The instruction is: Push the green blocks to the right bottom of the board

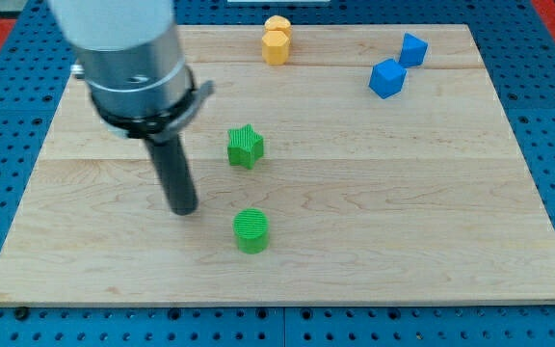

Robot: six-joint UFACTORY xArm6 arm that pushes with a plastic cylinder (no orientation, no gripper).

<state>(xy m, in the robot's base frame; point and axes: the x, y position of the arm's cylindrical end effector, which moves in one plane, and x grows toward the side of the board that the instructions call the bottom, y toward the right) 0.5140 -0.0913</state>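
Pale wooden counter (432, 241), plank seams running across. Near the middle, a green star block (246, 146); below it, apart, a green cylinder block (251, 231). At the view's top edge, two yellow blocks (276, 40) touching, one behind the other. Toward the view's top right, a blue cube and a blue triangular block, (412, 49) just beside each other.

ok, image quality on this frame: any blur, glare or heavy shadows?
Camera view: lighting is even and soft, no glare on the wooden board. The green star block and green cylinder block are sharp, with faint shadows only. The arm's grey housing at the view's top left looks slightly soft; my tip is clear, left of both green blocks.
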